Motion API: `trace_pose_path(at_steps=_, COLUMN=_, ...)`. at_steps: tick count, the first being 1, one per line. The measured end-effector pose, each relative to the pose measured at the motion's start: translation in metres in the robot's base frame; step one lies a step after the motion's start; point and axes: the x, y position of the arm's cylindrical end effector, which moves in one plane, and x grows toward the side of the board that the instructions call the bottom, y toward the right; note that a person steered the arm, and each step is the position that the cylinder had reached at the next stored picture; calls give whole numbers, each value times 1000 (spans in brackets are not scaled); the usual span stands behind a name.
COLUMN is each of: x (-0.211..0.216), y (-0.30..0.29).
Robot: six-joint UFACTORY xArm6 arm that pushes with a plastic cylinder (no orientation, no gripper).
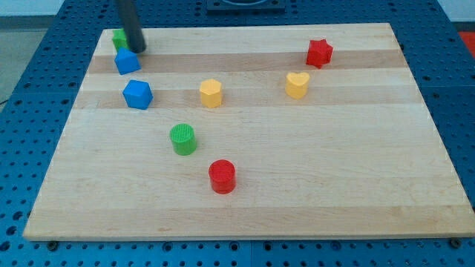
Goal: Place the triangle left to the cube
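My tip (138,50) rests near the board's top left corner. A green block (118,38), its shape partly hidden by the rod, sits just left of the tip. A blue block (128,61) that looks like a triangle lies directly below the tip, close to it or touching. A blue cube (137,95) sits a little farther down, slightly to the right of the blue triangle and apart from it.
A yellow hexagonal block (211,93) lies mid-board, with a yellow heart (297,84) and a red star (319,53) to the right. A green cylinder (182,139) and a red cylinder (222,176) lie lower. The board's left edge (70,122) is near the blue blocks.
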Motion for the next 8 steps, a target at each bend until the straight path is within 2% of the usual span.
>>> trace_pose_path(at_steps=1, x=47, y=-7)
trace_pose_path(at_steps=2, x=60, y=-28)
trace_pose_path(at_steps=4, x=41, y=40)
trace_pose_path(at_steps=5, x=56, y=69)
trace_pose_path(at_steps=7, x=64, y=-9)
trace_pose_path(at_steps=8, x=87, y=-9)
